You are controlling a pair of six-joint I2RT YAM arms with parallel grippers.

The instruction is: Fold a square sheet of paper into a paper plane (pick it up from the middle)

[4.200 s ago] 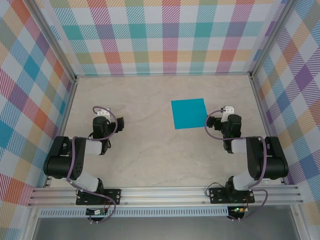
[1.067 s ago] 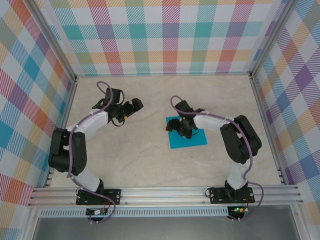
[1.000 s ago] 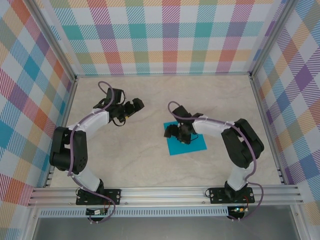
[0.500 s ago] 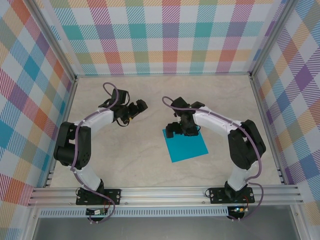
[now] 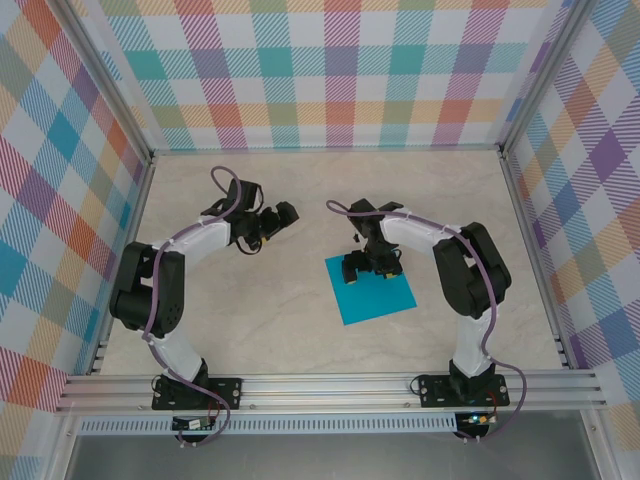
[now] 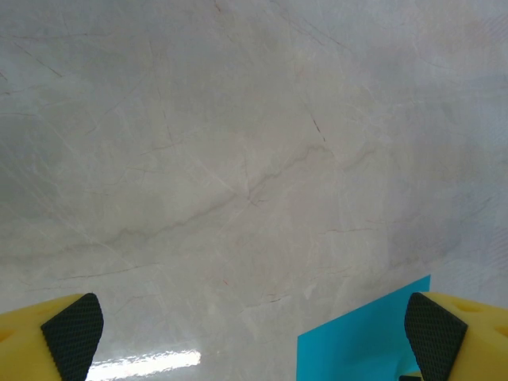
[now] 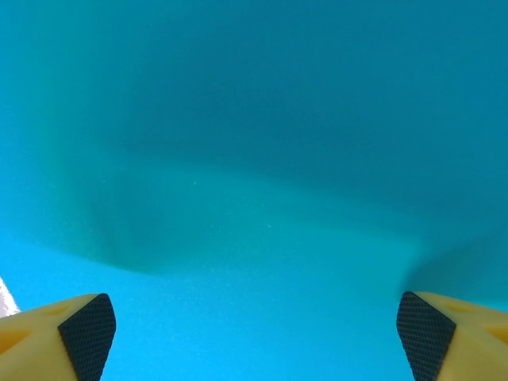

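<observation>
A square sheet of paper (image 5: 378, 292), plain teal-blue, lies flat on the pale marbled tabletop (image 5: 260, 320), a little right of the middle and turned slightly askew, so that one corner points toward the near edge. The right arm reaches in from its base at the near right corner and bends back over the sheet. The right gripper (image 5: 366, 268) points down over the far edge of the paper, near its far left corner. From the right wrist camera the paper (image 7: 254, 159) spreads blue under the right gripper (image 7: 255, 337), with soft shadows across it. The two black-padded yellow fingertips (image 7: 83, 333) stand wide apart at the lower corners, with nothing pinched between them; whether they touch the sheet I cannot tell. The left arm stretches from the near left corner toward the far middle of the tabletop, and the left gripper (image 5: 284, 214) hangs over bare marble to the left of the sheet, apart from it. In the left wrist view the left gripper (image 6: 254, 337) is likewise spread wide, its pads (image 6: 73, 333) at either lower corner and empty. A corner of the blue paper (image 6: 361, 341) shows just beside the right-hand pad, the rest being bare tabletop (image 6: 238, 159). Bright checked walls (image 5: 330, 80) close in the far, left and right sides
</observation>
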